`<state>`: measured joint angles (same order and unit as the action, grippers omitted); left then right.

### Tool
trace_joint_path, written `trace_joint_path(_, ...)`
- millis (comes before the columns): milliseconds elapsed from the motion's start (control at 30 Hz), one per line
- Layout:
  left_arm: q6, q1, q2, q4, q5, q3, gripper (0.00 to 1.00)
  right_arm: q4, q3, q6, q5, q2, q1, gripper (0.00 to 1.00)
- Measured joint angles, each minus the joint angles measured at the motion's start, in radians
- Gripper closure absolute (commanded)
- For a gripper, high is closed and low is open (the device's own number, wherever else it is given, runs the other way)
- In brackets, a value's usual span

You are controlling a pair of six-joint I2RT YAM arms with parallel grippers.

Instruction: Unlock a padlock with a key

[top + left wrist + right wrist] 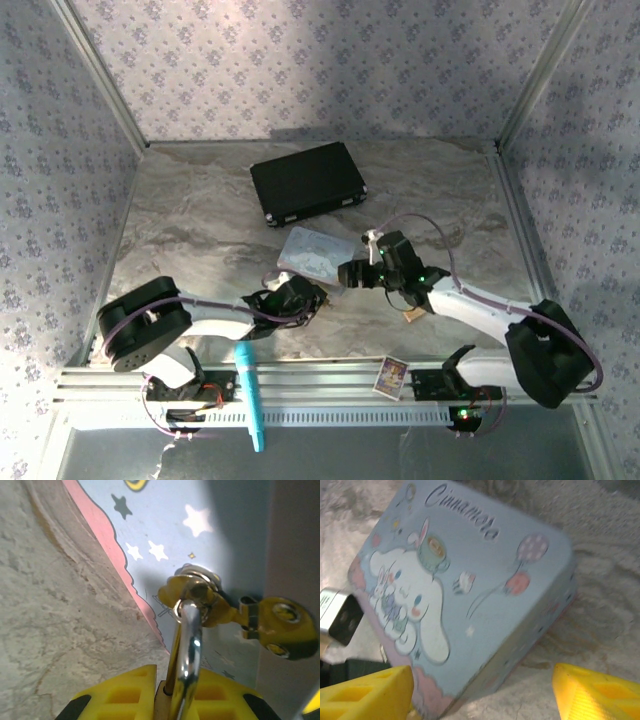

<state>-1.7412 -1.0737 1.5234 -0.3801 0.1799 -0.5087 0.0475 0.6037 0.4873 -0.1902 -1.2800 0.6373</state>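
— While the left pincer (176, 692) sits almost closed on the padlock (188, 645), what worries you?

— Its 2 yellow fingers (125, 695) pinch the brass body low down. The silvery shackle runs up through the gold hasp (197, 596) on the side of the pastel tin (165, 525). So lock and tin are tied together. I think any tug or twist from that arm would drag or tip the tin across the surface (60, 605).

— And further right?

— The right pincer (484, 680) hovers over the tin's lid, spread wide, with nothing between its fingers, so it carries no key. I cannot tell which way the keyhole faces. If the left fingers cover it, I expect so small a key to skid off the brass or drop. A low approach could also knock the tin and wrench the shackle from the left grip.
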Motion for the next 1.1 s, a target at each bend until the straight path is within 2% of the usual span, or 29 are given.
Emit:
trace_joint_path(267, 0.172, 0.018, -0.022, 0.238, -0.007, -0.071, 0.88, -0.069, 0.149, 0.007, 0.079, -0.187, 0.007, 0.34)
trace_joint_path(400, 0.249, 0.027, -0.046, 0.359, 0.018, -0.094, 0.8, -0.062, 0.178, 0.007, 0.087, -0.221, 0.021, 0.36)
trace_joint_path(567, 0.347, 0.026, -0.038, 0.599, 0.087, -0.183, 0.68, -0.033, 0.181, 0.007, 0.087, -0.238, 0.023, 0.38)
trace_joint_path(733, 0.415, 0.002, 0.05, 0.78, 0.157, -0.31, 0.68, -0.013, 0.187, 0.007, 0.087, -0.253, 0.02, 0.38)
trace_joint_path(1100, 0.443, -0.148, 0.224, 1.051, 0.295, -0.525, 0.68, -0.007, 0.187, 0.007, 0.077, -0.254, 0.006, 0.37)
